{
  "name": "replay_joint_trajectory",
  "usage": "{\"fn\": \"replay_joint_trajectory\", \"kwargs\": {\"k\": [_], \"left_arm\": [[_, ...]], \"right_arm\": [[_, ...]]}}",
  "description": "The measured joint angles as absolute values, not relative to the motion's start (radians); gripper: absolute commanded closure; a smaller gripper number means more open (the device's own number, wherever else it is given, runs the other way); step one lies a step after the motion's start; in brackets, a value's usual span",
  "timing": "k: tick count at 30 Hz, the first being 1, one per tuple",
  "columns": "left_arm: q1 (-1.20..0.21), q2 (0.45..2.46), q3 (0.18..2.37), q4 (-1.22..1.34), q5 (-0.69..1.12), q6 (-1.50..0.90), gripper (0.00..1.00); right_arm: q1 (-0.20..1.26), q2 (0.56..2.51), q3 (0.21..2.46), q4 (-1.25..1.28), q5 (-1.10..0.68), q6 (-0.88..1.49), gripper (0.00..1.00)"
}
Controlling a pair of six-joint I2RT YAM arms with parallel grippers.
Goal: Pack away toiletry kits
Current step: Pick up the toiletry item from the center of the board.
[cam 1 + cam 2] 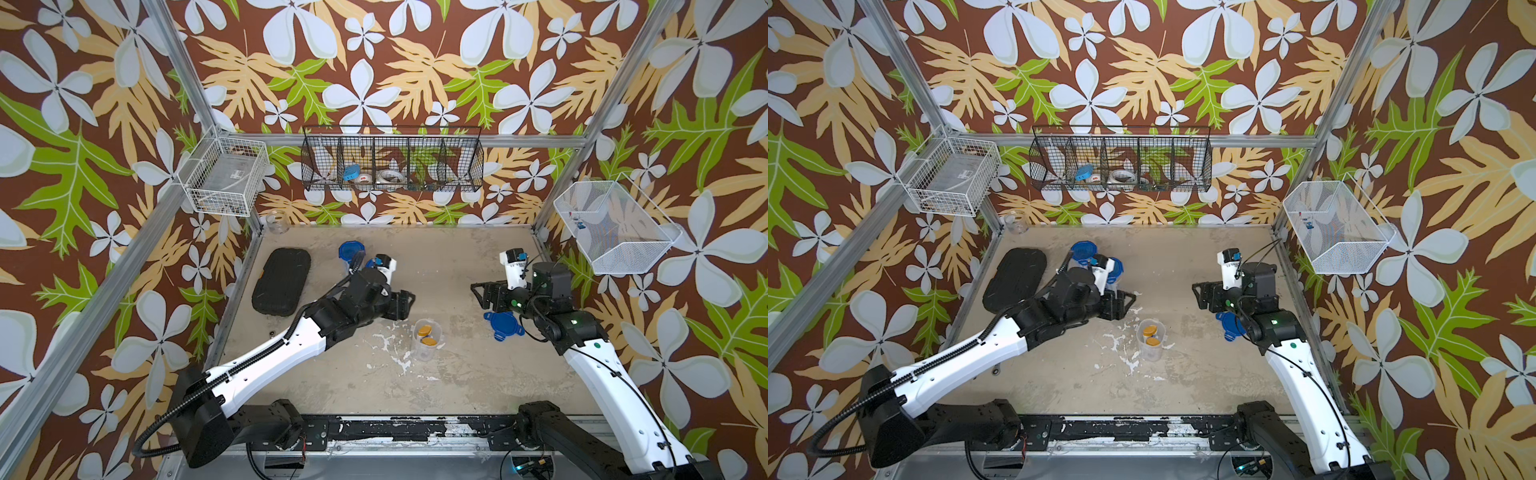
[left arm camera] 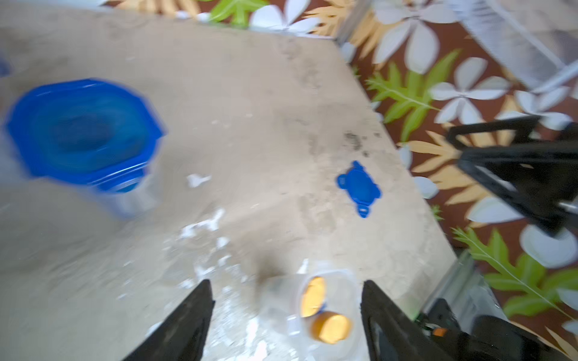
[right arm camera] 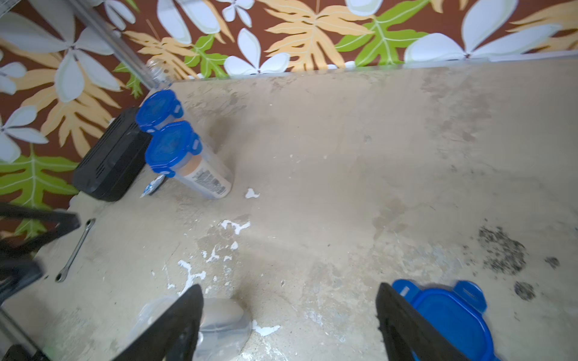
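Observation:
An open clear cup [image 1: 426,338] [image 1: 1151,338] stands mid-table with two gold-capped white bottles inside. Its blue clip lid [image 1: 503,326] [image 1: 1231,326] lies flat to the right. My left gripper [image 1: 405,305] hovers open just behind and left of the cup. In the left wrist view the cup [image 2: 325,309] shows between the spread fingers [image 2: 187,318], touching neither. My right gripper [image 3: 289,318] is open and empty, between the cup [image 3: 219,322] and the lid [image 3: 450,315]. Two closed cups with blue lids [image 3: 159,109] [image 3: 175,147] stand at the back left.
A black oblong case [image 1: 282,282] lies at the left. A glass jar [image 1: 277,222] stands in the back left corner and a wrench [image 3: 75,250] lies near the left edge. Wire baskets hang on the left [image 1: 226,176], back [image 1: 392,164] and right [image 1: 615,226] walls.

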State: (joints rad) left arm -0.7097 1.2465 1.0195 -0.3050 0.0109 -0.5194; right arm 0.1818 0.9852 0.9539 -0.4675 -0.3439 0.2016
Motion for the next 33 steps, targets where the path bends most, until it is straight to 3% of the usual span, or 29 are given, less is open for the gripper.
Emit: {"fn": "replay_joint_trajectory", "kwargs": {"k": [6,13,18,26,33], "left_arm": [[-0.344,1.305,0.981,-0.393,0.086,-0.526,0.14],[-0.141,1.500,1.010,-0.389,0.099,-0.469,0.16],[-0.126,1.632,1.045,-0.372,0.077,-0.398,0.23],[-0.125,1.794,1.127,-0.361,-0.001,-0.306,0.25],[-0.125,1.842,1.129,-0.368,-0.031,-0.246,0.43]], "right_arm": [[0.372,1.052,1.044,-0.500,-0.365,0.149,0.07],[0.459,1.052,1.016,-0.486,-0.421,0.138,0.06],[0.459,1.031,1.003,-0.486,-0.426,0.150,0.04],[0.461,1.055,1.044,-0.500,-0.419,0.146,0.04],[0.461,1.062,1.055,-0.500,-0.407,0.140,0.05]]}}
